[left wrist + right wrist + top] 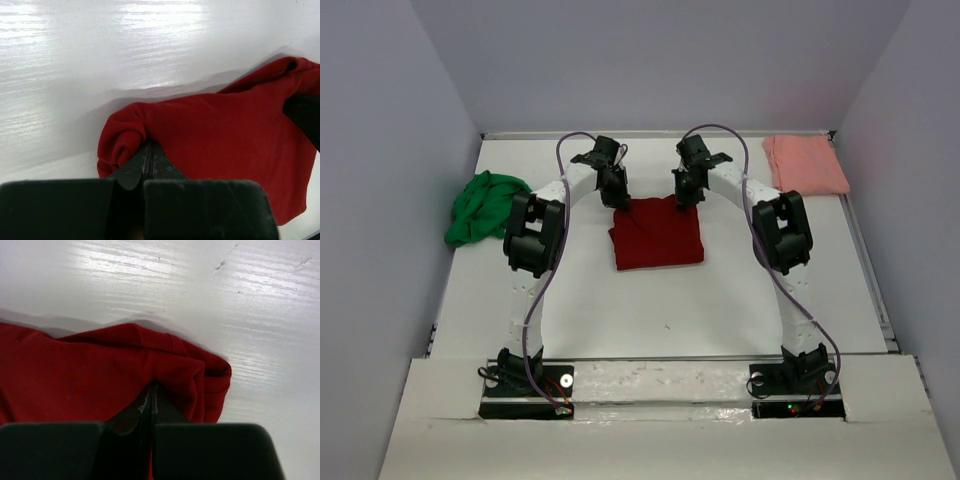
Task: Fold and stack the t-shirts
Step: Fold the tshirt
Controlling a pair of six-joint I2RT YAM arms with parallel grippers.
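The dark red t-shirt (657,238) lies folded into a rough square in the middle of the table. My left gripper (618,200) is at its far left corner, jaws shut with bunched red cloth (120,142) pinched at the tips (149,148). At the far right corner my right gripper (686,198) is likewise shut, its tips (152,388) buried in a fold of the red cloth (210,375). The bright green t-shirt (485,206) sits crumpled at the left edge. The salmon pink t-shirt (805,163) lies folded flat at the back right corner.
White walls enclose the table on the left, back and right. Both arm bases (660,385) stand at the near edge. The white tabletop (660,310) shows between the red shirt and the bases.
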